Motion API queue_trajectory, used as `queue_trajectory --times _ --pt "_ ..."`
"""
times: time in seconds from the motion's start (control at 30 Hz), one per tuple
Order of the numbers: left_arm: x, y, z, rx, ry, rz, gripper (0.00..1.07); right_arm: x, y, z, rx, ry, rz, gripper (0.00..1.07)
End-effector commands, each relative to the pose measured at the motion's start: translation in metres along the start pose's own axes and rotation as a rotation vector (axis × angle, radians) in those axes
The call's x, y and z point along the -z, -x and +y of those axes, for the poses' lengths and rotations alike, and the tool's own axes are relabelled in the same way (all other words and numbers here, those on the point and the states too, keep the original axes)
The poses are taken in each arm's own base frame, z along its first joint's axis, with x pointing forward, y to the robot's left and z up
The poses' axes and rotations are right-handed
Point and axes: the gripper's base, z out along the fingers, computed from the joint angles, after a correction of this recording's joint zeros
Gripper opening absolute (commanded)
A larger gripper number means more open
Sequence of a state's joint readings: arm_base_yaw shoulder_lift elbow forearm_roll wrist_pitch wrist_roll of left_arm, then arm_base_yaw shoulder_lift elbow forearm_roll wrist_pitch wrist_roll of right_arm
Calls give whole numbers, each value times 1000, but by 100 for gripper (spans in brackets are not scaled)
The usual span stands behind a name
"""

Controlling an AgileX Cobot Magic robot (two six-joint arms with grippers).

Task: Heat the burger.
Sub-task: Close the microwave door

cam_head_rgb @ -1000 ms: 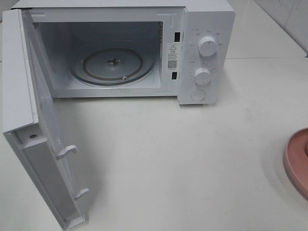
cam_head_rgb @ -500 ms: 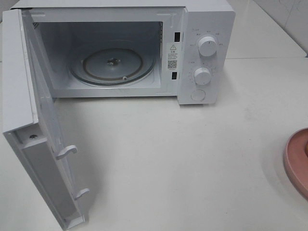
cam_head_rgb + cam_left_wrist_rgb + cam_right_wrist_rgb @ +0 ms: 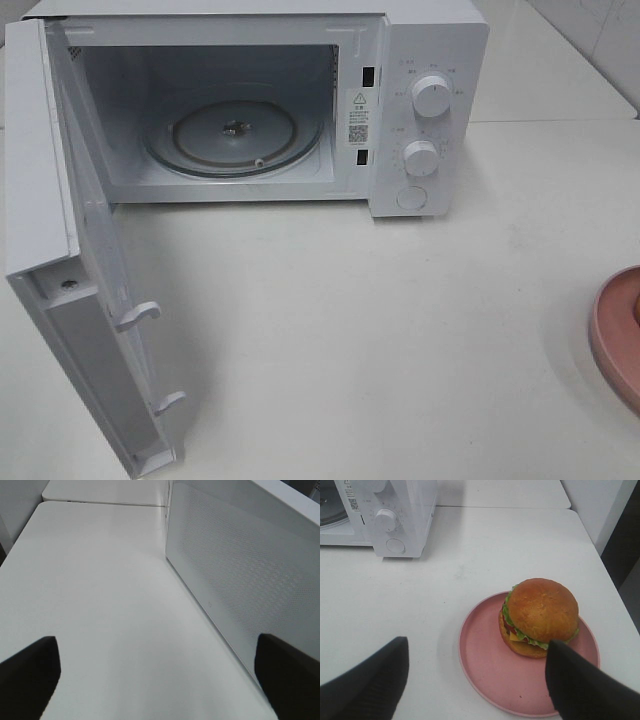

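Observation:
The burger (image 3: 540,615), with a golden-brown bun and green lettuce at its edge, sits on a pink plate (image 3: 485,670) in the right wrist view. My right gripper (image 3: 475,690) is open above the near side of the plate, its fingers wide apart and touching nothing. In the high view only the plate's edge (image 3: 610,335) and a thin sliver of the burger show at the far right. The white microwave (image 3: 430,60) stands open with an empty glass turntable (image 3: 235,135). My left gripper (image 3: 155,680) is open and empty beside the microwave's open door (image 3: 240,580).
The open door (image 3: 60,260) swings out toward the front left of the table. The microwave's two knobs (image 3: 432,95) and a button face front. The table's right edge (image 3: 610,575) runs close behind the plate.

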State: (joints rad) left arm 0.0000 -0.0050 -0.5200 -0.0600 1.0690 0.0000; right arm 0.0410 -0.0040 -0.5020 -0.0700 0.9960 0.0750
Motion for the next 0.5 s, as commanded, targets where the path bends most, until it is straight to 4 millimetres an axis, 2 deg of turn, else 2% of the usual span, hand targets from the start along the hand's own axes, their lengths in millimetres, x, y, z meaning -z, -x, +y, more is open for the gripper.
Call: queue_trajectory --times 0.03,0.5 --pt "2 -2 -1 3 -7 -11 98 3 -3 0 10 -3 -25 75" --pt "1 1 -2 9 -17 -11 98 3 -3 0 10 -3 -25 75"
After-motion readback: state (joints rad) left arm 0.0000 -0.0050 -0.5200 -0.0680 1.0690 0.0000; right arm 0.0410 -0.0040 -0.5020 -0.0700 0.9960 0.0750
